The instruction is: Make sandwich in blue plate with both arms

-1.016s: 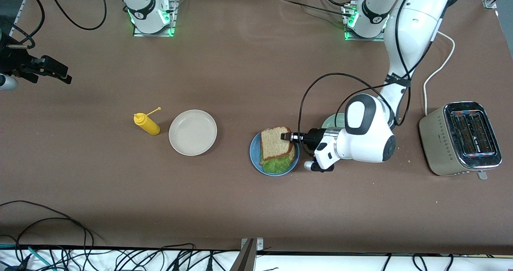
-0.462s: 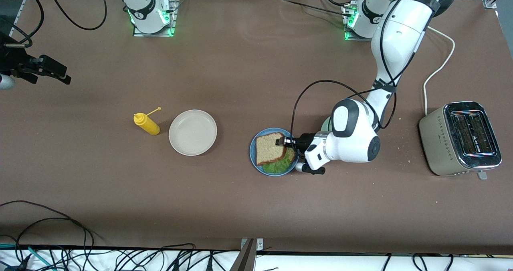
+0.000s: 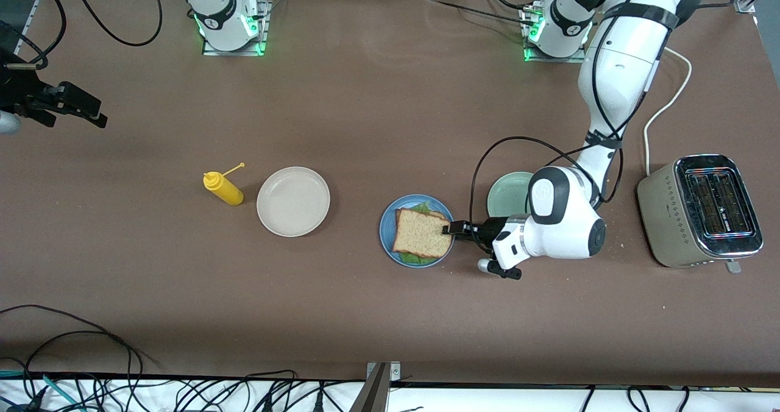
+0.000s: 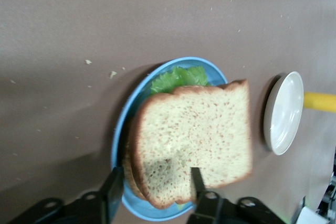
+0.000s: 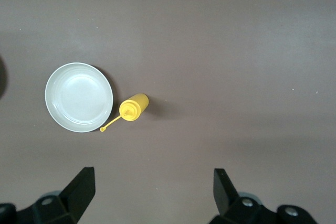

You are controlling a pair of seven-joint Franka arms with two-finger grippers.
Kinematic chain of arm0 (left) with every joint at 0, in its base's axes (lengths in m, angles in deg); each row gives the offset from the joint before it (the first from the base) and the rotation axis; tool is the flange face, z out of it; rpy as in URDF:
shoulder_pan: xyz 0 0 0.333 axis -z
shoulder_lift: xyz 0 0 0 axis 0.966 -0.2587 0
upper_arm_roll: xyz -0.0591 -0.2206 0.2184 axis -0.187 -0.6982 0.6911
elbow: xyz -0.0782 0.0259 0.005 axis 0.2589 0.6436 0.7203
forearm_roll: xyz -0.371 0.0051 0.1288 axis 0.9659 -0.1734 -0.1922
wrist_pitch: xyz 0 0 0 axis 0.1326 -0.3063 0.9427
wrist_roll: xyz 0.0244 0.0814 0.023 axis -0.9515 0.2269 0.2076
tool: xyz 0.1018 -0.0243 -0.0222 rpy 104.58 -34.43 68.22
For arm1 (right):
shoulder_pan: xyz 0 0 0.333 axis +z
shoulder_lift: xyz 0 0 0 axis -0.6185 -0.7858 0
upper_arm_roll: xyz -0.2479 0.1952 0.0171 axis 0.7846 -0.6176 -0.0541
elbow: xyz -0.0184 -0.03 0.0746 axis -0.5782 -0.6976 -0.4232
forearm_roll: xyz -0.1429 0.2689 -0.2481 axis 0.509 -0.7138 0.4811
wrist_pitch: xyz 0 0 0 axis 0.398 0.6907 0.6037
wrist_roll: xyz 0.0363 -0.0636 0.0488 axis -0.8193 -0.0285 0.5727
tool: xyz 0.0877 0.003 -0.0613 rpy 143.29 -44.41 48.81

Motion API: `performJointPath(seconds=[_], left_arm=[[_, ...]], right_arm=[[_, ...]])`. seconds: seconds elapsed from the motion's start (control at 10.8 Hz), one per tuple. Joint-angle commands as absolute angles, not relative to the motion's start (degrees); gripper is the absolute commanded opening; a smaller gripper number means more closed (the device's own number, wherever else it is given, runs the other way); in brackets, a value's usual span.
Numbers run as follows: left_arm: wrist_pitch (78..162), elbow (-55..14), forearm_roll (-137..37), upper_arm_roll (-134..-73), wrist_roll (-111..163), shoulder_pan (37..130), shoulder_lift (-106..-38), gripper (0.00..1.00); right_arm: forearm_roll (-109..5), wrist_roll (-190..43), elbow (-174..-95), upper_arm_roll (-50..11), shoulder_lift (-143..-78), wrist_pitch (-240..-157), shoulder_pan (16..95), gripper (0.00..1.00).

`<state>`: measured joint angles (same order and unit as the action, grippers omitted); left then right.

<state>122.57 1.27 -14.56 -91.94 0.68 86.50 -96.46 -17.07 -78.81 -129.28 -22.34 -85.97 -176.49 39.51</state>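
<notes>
You see the sandwich [image 3: 421, 239] assembled on the blue plate [image 3: 386, 235]. The left pincer [image 3: 449, 228], at its 3 o'clock edge, stands released; now withdraw it. The right pincer [image 5: 152, 188] waits released above the surface [image 3: 365, 125].

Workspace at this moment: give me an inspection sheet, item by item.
Surface: brown table, scattered crumbs.
Job's things: sandwich on blue plate, lettuce showing under the top slice.
Clutter: cream-white plate, yellow squeeze bottle, mint-green plate, toaster.
Grippers: left gripper open at the sandwich's edge; right gripper open, waiting at the right arm's end of the table.
Cables: black loops along the table's near edge.
Surroundings: white surface with cables past the table's near edge.
</notes>
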Motion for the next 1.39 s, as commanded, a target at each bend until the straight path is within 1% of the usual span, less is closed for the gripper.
performJointPath(seconds=[0.0,0.28,0.46,0.65,0.74,0.92,1.02,1.11,1.29], left_arm=[[122.1,0.8,-12.7,-91.5,-4.4,86.4,-96.7,1.00],[120.5,0.6,-14.9,-91.2,-4.2,86.1,-93.9,1.00],[118.8,-0.9,-17.1,-91.1,-4.2,84.8,-89.5,1.00],[118.4,-6.1,-26.0,-91.2,-4.3,80.4,-80.0,1.00],[118.5,-9.8,-26.4,-91.1,-4.2,77.8,-73.7,1.00],[118.2,-17.7,-28.6,-87.9,-4.1,77.3,-61.4,1.00],[115.8,-18.6,-32.1,-86.5,-4.2,76.7,-57.6,1.00],[111.3,-18.0,-35.9,-84.4,-4.1,76.8,-55.0,1.00],[106.9,-17.9,-45.0,-83.5,-4.0,76.9,-49.9,1.00]], right_arm=[[-18.1,-78.5,-128.3,-22.6,-86.0,-175.8,39.0,1.00],[-18.0,-78.6,-128.3,-22.6,-86.0,-175.8,39.0,1.00],[-18.0,-78.6,-128.3,-22.6,-86.0,-175.8,39.0,1.00],[-18.0,-78.6,-128.3,-22.6,-86.0,-175.8,39.0,1.00],[-18.0,-78.6,-128.3,-22.6,-86.0,-175.8,39.0,1.00],[-18.0,-78.6,-128.3,-22.6,-86.0,-175.8,39.0,1.00],[-18.1,-78.6,-128.3,-22.6,-86.0,-175.8,39.0,1.00],[-18.1,-78.6,-128.3,-22.6,-86.0,-175.8,39.0,1.00],[-18.1,-78.5,-128.3,-22.6,-86.0,-175.8,39.0,1.00]])
